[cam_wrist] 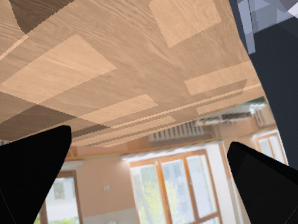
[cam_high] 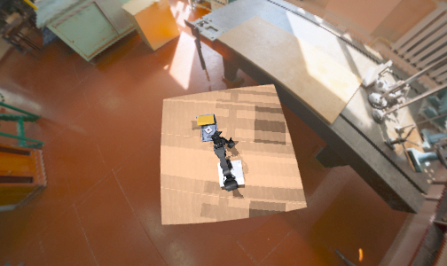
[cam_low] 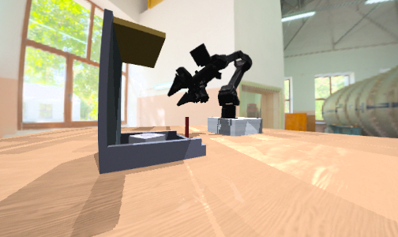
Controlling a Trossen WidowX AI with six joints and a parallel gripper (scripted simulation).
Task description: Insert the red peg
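The red peg [cam_low: 187,127] stands upright just beyond the box's low wall near its front; I cannot make it out in the top view or in the wrist view. The box [cam_high: 203,136] [cam_low: 155,155] has a tall back wall, a yellow flat roof [cam_high: 206,120] [cam_low: 138,45] and a pale block [cam_low: 140,140] on its floor. My gripper [cam_low: 173,100] [cam_wrist: 152,142] is open and empty. It is tilted, up in the air above the peg's height, between the roof's front edge and the arm's base. The block's hole is too small to judge in the exterior view.
The arm's white base [cam_high: 239,177] [cam_low: 242,126] stands on the wooden table [cam_high: 183,186] [cam_low: 265,189], on the box's open-front side. Low walls edge the box floor. The roof juts out high above the block. In the wrist view, a dark box wall [cam_wrist: 275,85] fills the right edge.
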